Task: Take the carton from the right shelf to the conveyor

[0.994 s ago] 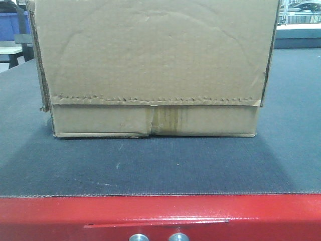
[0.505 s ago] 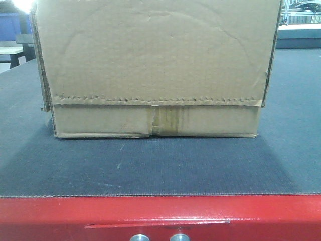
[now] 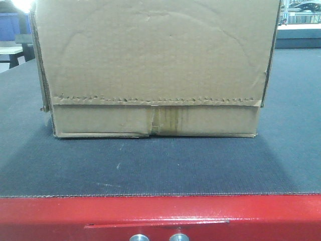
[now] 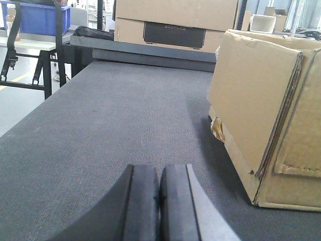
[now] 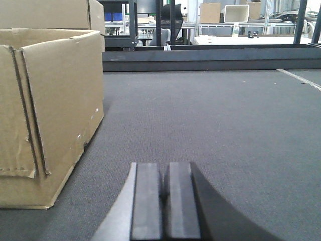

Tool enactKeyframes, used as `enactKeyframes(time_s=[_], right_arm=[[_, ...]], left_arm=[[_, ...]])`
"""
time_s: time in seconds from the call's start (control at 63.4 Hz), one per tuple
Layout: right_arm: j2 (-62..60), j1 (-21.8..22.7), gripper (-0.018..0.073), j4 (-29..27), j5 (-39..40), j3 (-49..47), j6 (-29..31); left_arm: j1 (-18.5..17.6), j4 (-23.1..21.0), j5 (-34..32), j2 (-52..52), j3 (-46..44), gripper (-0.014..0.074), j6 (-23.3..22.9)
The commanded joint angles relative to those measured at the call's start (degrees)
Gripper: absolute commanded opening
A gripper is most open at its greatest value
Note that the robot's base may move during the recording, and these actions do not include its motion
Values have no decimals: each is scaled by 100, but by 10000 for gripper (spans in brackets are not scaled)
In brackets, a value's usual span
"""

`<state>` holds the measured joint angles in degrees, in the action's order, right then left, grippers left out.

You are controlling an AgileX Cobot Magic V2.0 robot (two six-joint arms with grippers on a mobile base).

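The carton (image 3: 155,60), plain brown with a jagged flap seam and a yellowed tape strip, stands on the conveyor's dark grey belt (image 3: 160,165), behind its red front frame (image 3: 160,216). In the left wrist view the carton (image 4: 251,90) is at the right. My left gripper (image 4: 160,173) is shut and empty, low over the belt, apart from the carton's left side. From the right wrist the carton (image 5: 55,100) is on the left, and my right gripper (image 5: 165,170) is shut on nothing, clear of that side. The right shelf is out of view.
A second carton with a dark label (image 4: 175,20) stands beyond the belt's far end. A blue bin (image 4: 37,17) rests on a table at the back left. A dark rail (image 5: 210,52) closes the belt's far edge, with shelving and boxes (image 5: 235,12) behind it.
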<state>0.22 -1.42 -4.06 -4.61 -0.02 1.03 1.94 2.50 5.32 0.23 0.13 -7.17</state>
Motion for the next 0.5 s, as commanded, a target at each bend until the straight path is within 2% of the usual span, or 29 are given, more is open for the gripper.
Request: enactKeyframes(time_s=[0.0,0.489], right_arm=[[-22,-12,-67,45,133,2,57],[-22,-12,-67,45,133,2,57]], left_arm=[[12,-18,-73,-23,-13,-6,9],[12,-18,-73,-23,-13,-6,9]])
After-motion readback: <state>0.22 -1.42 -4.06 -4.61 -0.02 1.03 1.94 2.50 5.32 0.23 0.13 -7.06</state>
